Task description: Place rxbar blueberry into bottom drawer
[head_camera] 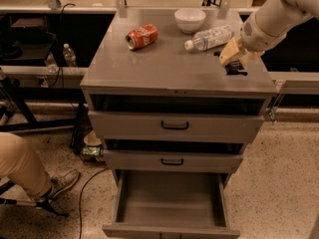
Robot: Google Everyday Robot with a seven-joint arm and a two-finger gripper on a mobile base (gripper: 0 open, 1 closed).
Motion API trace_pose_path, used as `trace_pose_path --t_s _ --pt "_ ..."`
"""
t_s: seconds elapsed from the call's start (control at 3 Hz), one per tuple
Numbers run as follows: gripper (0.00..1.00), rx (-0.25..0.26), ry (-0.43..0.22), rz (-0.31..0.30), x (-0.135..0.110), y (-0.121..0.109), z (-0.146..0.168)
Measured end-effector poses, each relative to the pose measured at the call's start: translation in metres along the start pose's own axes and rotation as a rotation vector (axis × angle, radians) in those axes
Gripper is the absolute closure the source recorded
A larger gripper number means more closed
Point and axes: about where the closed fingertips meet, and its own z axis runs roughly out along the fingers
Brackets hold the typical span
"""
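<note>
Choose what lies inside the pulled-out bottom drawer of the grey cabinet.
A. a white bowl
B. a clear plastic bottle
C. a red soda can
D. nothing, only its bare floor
D: the bottom drawer shows only bare grey floor; the red soda can, white bowl and clear plastic bottle are on the cabinet top, where the gripper is at the rxbar blueberry.

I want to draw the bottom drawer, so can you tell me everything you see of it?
The bottom drawer is the lowest of three in the grey, metal-looking cabinet. It is pulled far out: a wide box with low side walls and a plain grey floor. The picture cuts off its front. The gripper is high above, over the cabinet's right side, at the rxbar blueberry.
</note>
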Motion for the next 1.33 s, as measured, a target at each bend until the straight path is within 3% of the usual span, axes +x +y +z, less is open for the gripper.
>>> trace_pose_path --t_s 0.67,1.0,1.33 --pt "1.00 -0.002 0.006 -0.022 0.005 0.002 0.004" --pt "1.00 -0.020 0.000 -0.068 0.021 0.003 0.003" --pt "1.00 -0.151 -0.032 -0.217 0.097 0.025 0.002"
